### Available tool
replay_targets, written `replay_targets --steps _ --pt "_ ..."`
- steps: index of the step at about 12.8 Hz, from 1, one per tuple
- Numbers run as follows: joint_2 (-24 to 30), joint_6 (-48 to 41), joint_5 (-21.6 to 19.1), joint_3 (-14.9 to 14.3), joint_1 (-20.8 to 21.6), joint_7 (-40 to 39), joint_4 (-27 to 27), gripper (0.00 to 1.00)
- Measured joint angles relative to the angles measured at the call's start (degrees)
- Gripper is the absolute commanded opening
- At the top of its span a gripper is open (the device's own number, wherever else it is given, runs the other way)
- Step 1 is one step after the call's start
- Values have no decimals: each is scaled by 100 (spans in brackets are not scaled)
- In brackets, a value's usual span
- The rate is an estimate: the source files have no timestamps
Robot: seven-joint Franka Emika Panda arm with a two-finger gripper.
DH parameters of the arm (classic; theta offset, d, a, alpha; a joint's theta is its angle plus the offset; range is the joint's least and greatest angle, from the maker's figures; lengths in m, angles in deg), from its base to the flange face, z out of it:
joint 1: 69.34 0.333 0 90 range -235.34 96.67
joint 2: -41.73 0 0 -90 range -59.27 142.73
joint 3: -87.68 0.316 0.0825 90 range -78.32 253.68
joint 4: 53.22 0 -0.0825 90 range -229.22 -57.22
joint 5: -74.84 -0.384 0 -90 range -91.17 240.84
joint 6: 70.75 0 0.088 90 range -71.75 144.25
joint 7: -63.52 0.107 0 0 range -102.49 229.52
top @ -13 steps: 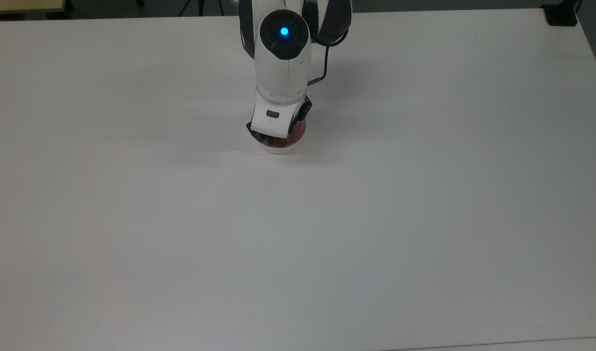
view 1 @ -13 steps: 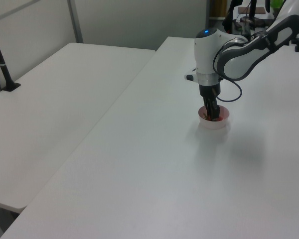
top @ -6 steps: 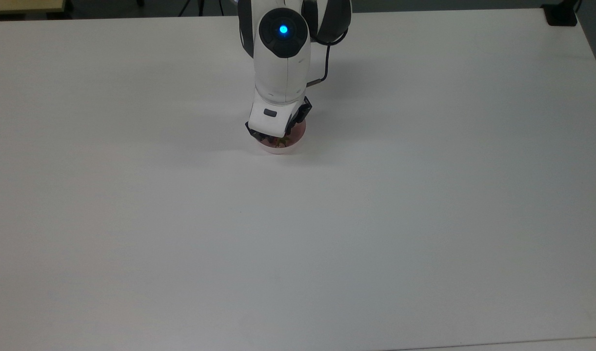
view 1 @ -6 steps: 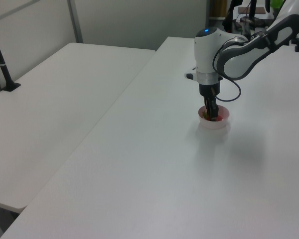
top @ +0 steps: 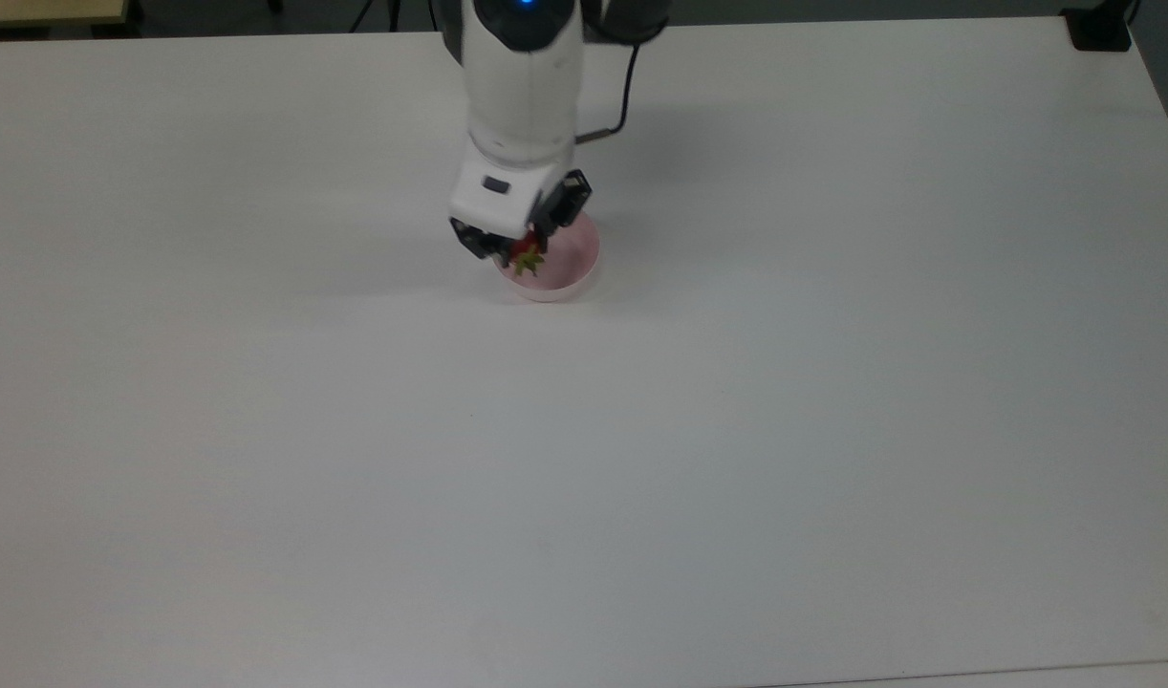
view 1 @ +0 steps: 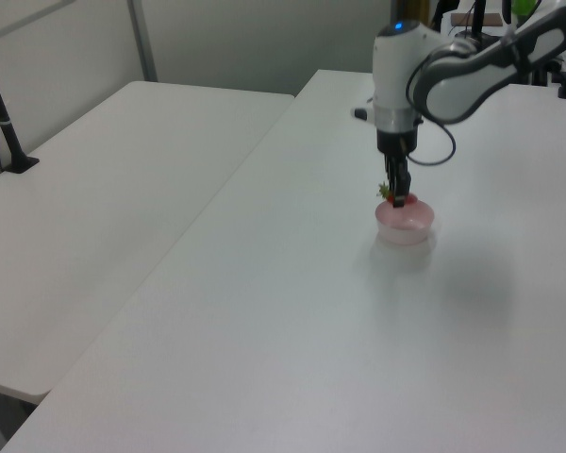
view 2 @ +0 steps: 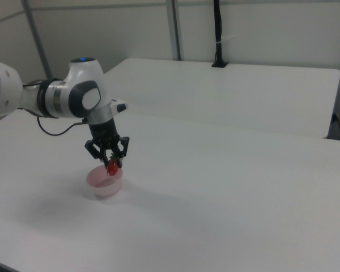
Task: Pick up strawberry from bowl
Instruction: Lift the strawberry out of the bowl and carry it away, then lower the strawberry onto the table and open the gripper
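No text, label, brand, number or sign could be read in any of the three views. The white arm casing, the pincer [view 2: 109, 161], the strawberry [view 2: 111, 166], the pink bowl [view 2: 105, 181] and the white tabletop [top: 641, 459] all showed plain, unmarked surfaces.

Red strawberry [view 2: 112, 166], pink bowl [view 2: 105, 182]
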Motion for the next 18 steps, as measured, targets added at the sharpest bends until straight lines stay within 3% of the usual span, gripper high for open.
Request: replay_targets --steps 5,7,10,14,15,17,18 --pt "337 -481 0 -136 -625 -594 238 24" --pt "361 -481 0 -518 -928 -1143 226 24" --pt "308 25 0 -1327 -1105 -2016 -36 24" --pt "12 654 0 -1475 -1357 -2217 -385 24" --pt "-108 689 0 -1474 -1359 -2217 -394 32" --pt "-308 809 0 -1472 -1341 -2216 -394 69" --pt "-353 845 0 -1471 -1339 -2214 -392 100"
